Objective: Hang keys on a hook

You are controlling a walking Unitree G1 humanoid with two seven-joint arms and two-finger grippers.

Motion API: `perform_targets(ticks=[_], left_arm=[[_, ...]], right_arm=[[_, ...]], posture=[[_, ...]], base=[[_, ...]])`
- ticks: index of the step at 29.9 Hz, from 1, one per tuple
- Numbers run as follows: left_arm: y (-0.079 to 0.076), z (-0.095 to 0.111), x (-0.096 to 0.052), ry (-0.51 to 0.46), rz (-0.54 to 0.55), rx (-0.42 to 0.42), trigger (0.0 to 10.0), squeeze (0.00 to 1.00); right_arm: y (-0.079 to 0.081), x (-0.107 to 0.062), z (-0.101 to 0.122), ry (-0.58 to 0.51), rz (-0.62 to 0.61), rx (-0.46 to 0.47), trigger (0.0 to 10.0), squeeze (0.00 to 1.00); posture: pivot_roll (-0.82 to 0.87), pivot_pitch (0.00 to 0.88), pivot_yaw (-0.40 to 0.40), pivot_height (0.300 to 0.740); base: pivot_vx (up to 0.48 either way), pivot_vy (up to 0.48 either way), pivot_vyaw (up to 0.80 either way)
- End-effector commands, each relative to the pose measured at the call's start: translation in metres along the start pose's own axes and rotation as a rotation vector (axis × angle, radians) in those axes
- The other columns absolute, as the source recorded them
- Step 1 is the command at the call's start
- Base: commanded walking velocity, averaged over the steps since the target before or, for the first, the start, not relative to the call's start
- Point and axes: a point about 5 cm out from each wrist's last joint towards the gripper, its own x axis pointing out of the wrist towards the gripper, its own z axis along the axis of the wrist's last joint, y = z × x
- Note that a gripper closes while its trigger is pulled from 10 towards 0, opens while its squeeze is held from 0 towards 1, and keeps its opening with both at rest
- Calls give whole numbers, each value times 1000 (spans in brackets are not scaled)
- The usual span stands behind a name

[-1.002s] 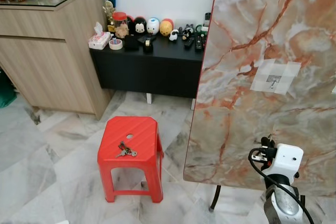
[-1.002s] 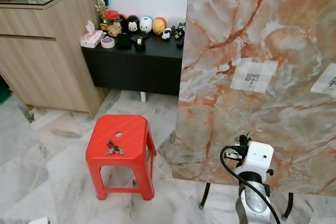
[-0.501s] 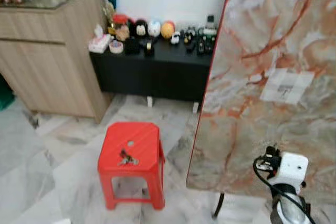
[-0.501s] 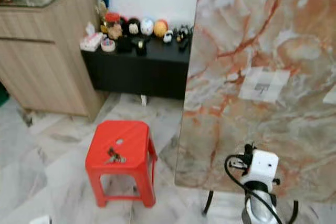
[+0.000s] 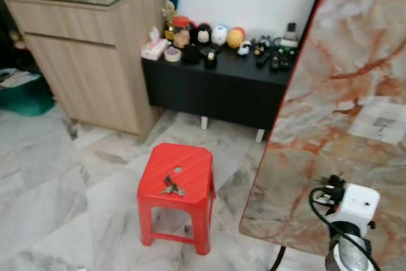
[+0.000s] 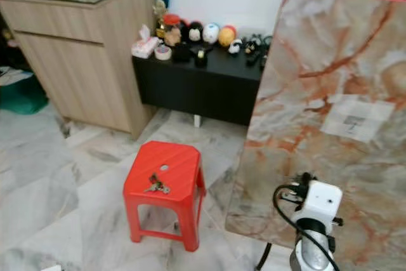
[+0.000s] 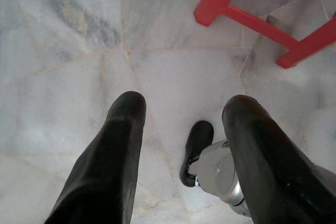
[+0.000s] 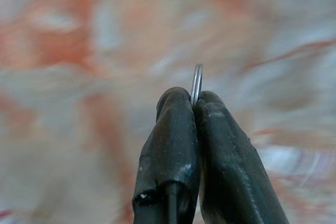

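The view has swung left, so the hook (image 6: 353,120) on the marble board (image 6: 330,157) now sits further right. Right hand (image 8: 193,98) is pinched shut on a thin key ring (image 8: 197,81). Left hand (image 7: 181,124) hangs open over the floor. Another set of keys (image 5: 171,188) lies on the red stool (image 5: 178,176).

red stool (image 5: 177,172) on marble floor (image 5: 57,195) | keys (image 5: 171,188), seemingly one bunch, lying on top
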Motion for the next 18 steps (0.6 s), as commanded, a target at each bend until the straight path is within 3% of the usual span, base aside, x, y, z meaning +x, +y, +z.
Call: perform_targets(ticks=[1,7,8,13,18], left_arm=[[6,-2,-1,12,7,21,10000,0],[3,1,0,4,5,22,10000,0],[3,1,0,5,4,24,10000,0],[4,1,0,8,6,23,10000,0],[8,-2,-1,20,11,23,10000,0]], right_arm=[[-3,7,15,-52,-39,-13,10000,0],[-8,21,32,-118,-128,-105,10000,0],[-8,24,37,-148,-155,-160,10000,0],[-6,28,47,-195,-188,-204,10000,0],[-2,28,57,-271,-203,-319,10000,0]], posture=[[6,0,-31,740],[3,0,-28,740],[3,0,-28,740],[7,0,-29,740],[9,0,-27,740]], base=[[0,0,0],[0,0,0],[0,0,0],[0,0,0],[0,0,0]])
